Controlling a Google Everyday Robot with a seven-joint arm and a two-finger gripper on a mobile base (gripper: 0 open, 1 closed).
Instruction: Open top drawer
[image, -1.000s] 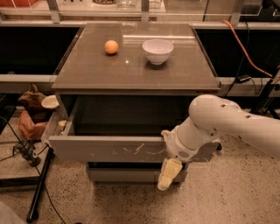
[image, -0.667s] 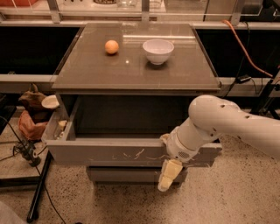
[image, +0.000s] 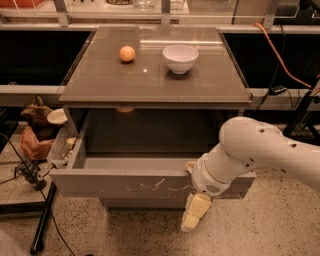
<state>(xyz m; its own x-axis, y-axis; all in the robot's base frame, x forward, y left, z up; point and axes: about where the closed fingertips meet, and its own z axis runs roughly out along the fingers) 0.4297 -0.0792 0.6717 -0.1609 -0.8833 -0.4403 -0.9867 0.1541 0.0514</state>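
The top drawer (image: 125, 184) is a wide grey-brown drawer with pale scratches on its flat front. It stands pulled well out from under the cabinet top (image: 155, 75), its inside dark. My gripper (image: 194, 210) is at the drawer front's right part, at and below its lower edge, with pale yellow fingers (image: 196, 212) pointing down toward the floor. My white arm (image: 265, 155) reaches in from the right and covers the drawer's right end.
An orange (image: 127, 53) and a white bowl (image: 180, 58) sit on the cabinet top. A narrower drawer front (image: 140, 202) shows below. A brown bag and clutter (image: 37, 132) and a black stand leg (image: 42, 225) are at the left. An orange cable (image: 280, 55) runs at the right.
The drawer has come a little further out toward the camera, and my arm and gripper have moved back with it.
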